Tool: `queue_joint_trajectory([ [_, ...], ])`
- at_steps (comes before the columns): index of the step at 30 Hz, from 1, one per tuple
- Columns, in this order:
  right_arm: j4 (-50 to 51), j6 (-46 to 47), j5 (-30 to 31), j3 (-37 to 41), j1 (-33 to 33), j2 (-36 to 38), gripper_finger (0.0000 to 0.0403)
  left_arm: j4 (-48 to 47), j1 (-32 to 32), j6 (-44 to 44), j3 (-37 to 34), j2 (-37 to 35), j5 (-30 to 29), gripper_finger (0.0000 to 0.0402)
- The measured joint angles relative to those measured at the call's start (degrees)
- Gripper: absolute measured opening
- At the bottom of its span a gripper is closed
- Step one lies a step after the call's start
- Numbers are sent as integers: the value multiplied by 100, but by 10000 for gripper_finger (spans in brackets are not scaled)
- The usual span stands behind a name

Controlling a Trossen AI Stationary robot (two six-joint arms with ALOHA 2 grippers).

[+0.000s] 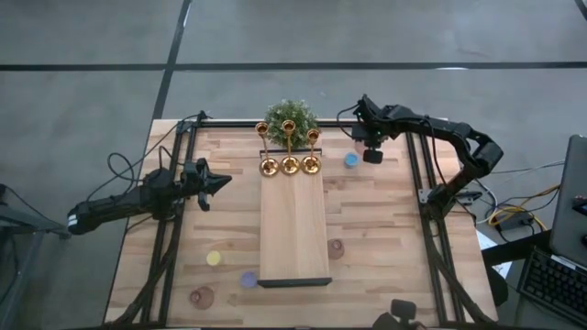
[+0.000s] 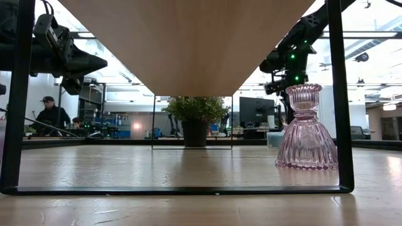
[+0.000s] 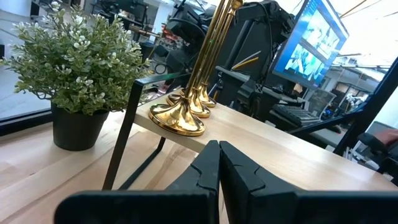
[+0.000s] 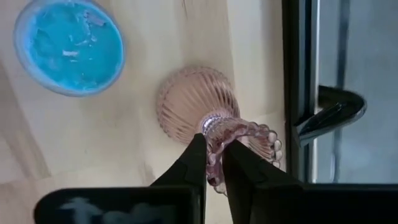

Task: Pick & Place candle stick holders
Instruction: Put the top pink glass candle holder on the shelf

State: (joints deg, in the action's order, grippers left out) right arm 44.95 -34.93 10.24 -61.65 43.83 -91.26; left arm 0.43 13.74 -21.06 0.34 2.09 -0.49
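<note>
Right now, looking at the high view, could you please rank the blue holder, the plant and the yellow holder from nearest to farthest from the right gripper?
From the right gripper, at the table's far right:
1. Blue holder, just beside it.
2. Plant, far centre.
3. Yellow holder, near left.

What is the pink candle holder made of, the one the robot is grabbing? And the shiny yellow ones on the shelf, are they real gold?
The pink candle holder looks like ribbed glass: you can see the table through it, and its beaded rim sits between the right hand fingers. The three gold holders look like polished metal, probably brass, because they mirror the room. Whether they are real gold cannot be told by looking.
</note>
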Motion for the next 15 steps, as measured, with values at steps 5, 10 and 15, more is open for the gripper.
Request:
queue_joint_trajectory([
  [5, 492, 167, 4, -131, -11, 0, 23, 0, 0, -7, 0, 0, 0, 10],
  [10, 959, 307, 13, -291, -33, 152, 23, 0, 0, -9, 0, 0, 0, 10],
  [15, 1310, 307, 24, -452, -167, 462, 23, 0, 0, -11, 0, 0, -1, 10],
])
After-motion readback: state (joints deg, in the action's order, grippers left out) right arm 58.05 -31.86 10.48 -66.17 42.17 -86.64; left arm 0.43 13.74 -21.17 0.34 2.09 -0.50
